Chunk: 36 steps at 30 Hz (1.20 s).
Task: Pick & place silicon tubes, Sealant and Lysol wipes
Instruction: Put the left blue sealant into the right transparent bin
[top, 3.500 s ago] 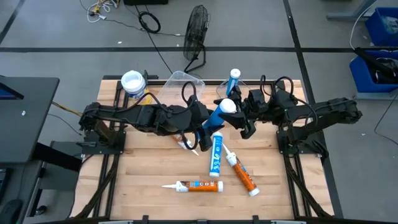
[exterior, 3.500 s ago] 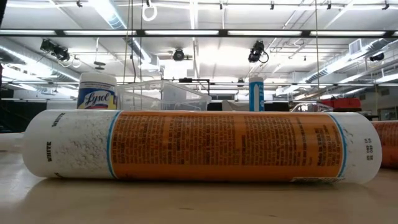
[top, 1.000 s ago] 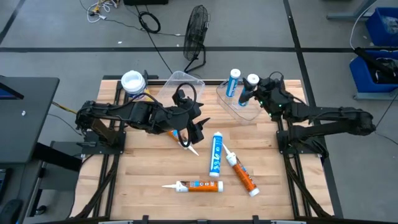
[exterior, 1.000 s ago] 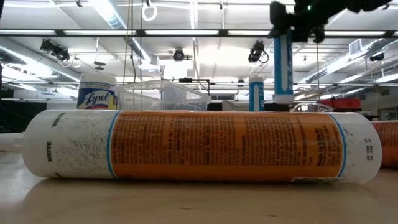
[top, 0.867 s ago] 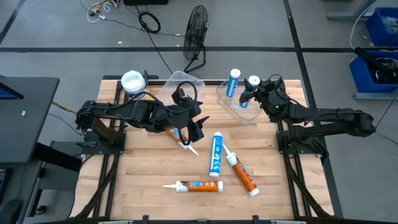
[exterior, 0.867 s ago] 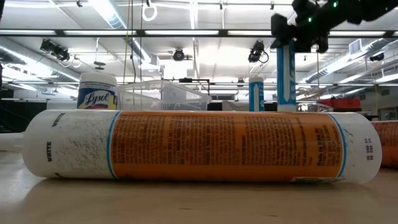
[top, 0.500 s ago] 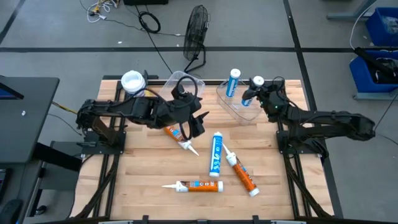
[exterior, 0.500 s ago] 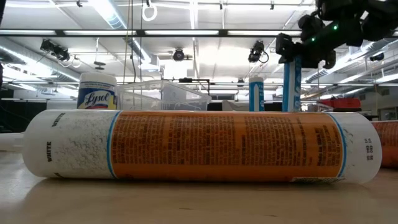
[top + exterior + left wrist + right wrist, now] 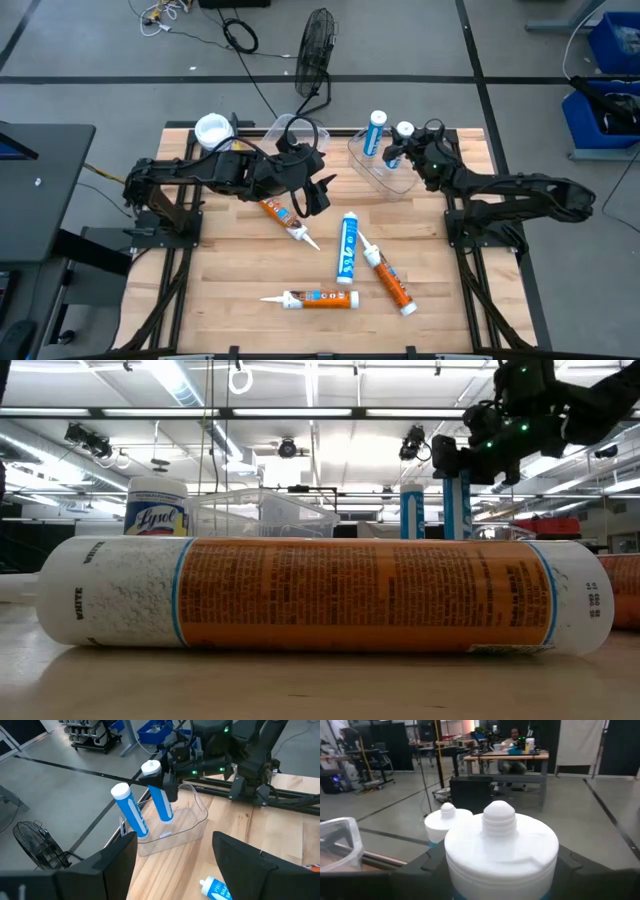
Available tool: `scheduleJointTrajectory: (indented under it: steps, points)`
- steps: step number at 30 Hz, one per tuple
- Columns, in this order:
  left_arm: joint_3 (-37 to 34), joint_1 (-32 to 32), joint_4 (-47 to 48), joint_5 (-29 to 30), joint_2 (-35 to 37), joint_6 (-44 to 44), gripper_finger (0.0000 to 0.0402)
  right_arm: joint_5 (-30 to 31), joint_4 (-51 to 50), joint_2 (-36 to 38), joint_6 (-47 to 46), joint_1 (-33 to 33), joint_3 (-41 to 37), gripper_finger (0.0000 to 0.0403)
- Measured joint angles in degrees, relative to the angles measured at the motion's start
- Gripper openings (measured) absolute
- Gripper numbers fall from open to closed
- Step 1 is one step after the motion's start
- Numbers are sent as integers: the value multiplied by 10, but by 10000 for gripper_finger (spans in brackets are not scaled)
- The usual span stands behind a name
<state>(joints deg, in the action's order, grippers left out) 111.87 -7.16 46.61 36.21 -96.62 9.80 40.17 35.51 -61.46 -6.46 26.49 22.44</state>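
My right gripper (image 9: 398, 150) is shut on a blue tube with a white cap (image 9: 404, 131), held upright in a clear container (image 9: 385, 172) at the far right. A second blue tube (image 9: 375, 130) stands in that container. My left gripper (image 9: 318, 195) is open and empty above the table's middle, beyond an orange tube (image 9: 283, 218). The yellow Lysol wipes canister (image 9: 212, 130) stands at the far left. A blue tube (image 9: 346, 246) and three orange tubes (image 9: 388, 281) (image 9: 318, 298) lie on the table. My right gripper pinches the blue tube's upper end (image 9: 161, 784), just under its white cap (image 9: 500, 845), between its two fingers (image 9: 434, 866). The fingers come about level from the table's right side and lie across the tube. The tube stands nearly upright, its lower end (image 9: 167, 817) inside the clear container.
A clear bin (image 9: 292, 130) stands beside the Lysol canister at the far edge. A fan (image 9: 316, 45) and cables lie on the floor beyond the table. In the low view one orange tube (image 9: 320, 595) fills the foreground.
My right gripper has gone down with the blue tube, still upright, so the tube's lower end has sunk into the clear container beside the other blue tube. My left gripper has drawn back toward the table's far edge, away from the orange tube.
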Motion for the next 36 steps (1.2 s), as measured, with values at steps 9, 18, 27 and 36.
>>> scheduleJointTrajectory:
  steps: [9, 18, 27, 36]
  points:
    - [0, 0, 0, 0, 0, 0, 263, -1, 52, -63, 10, 5, 0, 212]
    - [0, 0, 0, 0, 0, 0, 263, -1, 97, -112, -3, 5, 0, 212]
    - [0, 0, 0, 0, 0, -6, 263, -1, 105, -124, -7, 5, 0, 212]
    - [0, -1, 0, 0, 0, -15, 263, -32, 93, -124, -3, 4, 1, 281]
